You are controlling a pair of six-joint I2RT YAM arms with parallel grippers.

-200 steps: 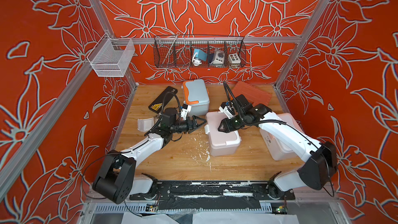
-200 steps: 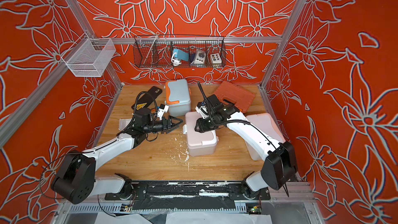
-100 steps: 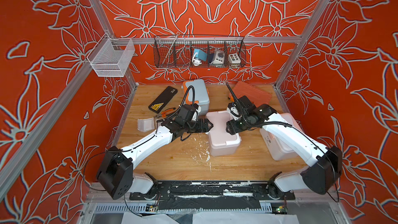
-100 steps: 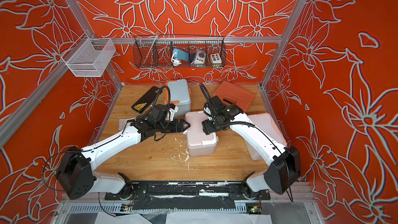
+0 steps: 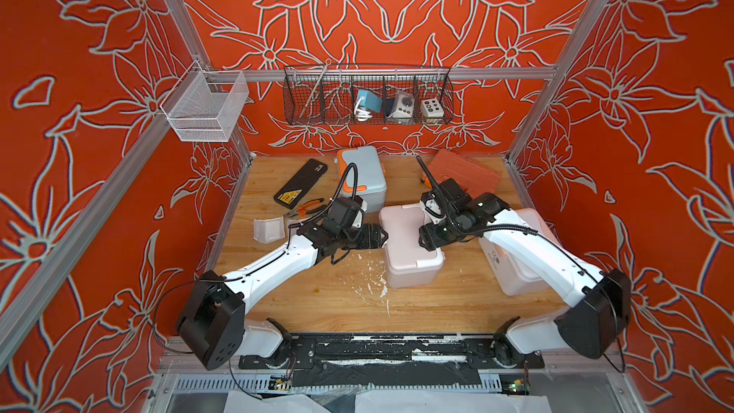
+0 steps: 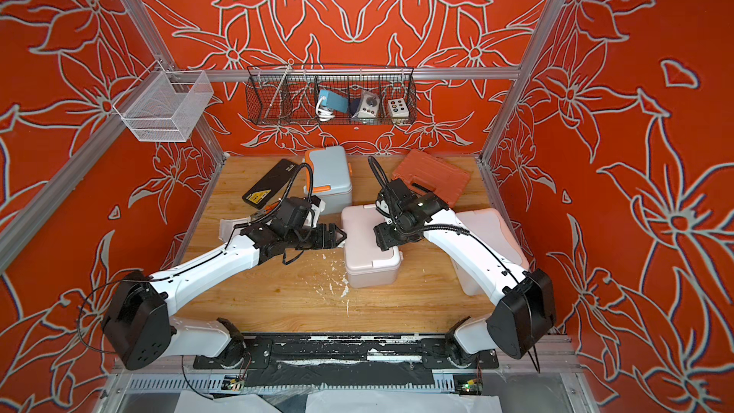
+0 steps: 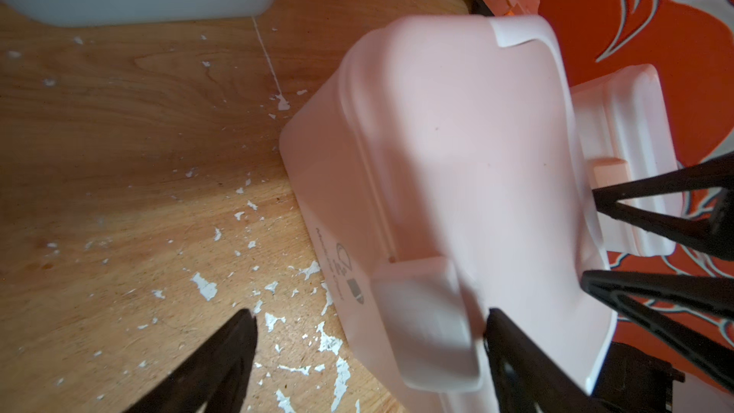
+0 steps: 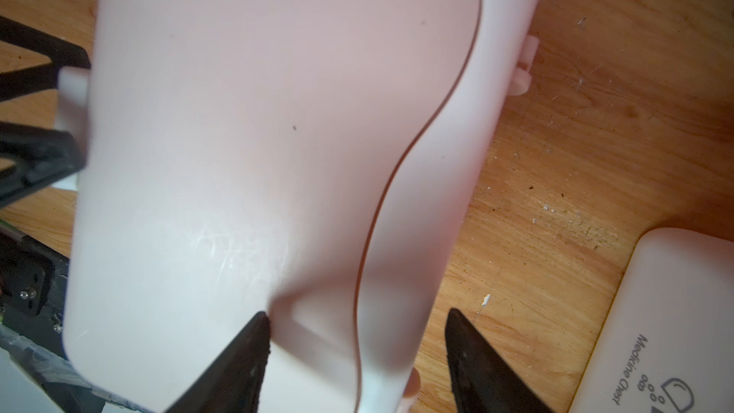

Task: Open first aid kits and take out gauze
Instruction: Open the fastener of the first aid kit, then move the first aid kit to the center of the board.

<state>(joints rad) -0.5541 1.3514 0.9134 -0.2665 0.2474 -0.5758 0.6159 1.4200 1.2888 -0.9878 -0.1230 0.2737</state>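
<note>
Overhead view of a wooden table (image 5: 317, 295) inside an orange, flower-patterned enclosure; two white robot arms reach in from the near edge and meet at the dusty pink first aid kit (image 5: 409, 244), which stands near the middle of the table with its lid closed. The left gripper (image 5: 383, 236) is level with the kit's left side, jaws spread and grasping nothing; in its wrist view the kit's side latch (image 7: 425, 319) sits between the two black fingers (image 7: 222, 359), one over bare wood and the other close to the lid (contact cannot be told). The right gripper (image 5: 423, 238) is at the kit's right side, also released, jaws apart; in its wrist view one fingertip (image 8: 254, 335) lies over the lid top and the other hangs past the kit's edge, over the table. The blue-grey kit with orange trim (image 5: 363, 170) stands closed at the back, behind the pink one; the white kit with peach trim (image 5: 528, 264) sits at the right, partly under the right arm. One gauze pad (image 5: 269, 229) in a clear wrapper lies on the table at the left, well apart from the pink kit, near orange-handled pliers (image 5: 306, 208); a flat black case (image 5: 300, 183) lies behind them.
</note>
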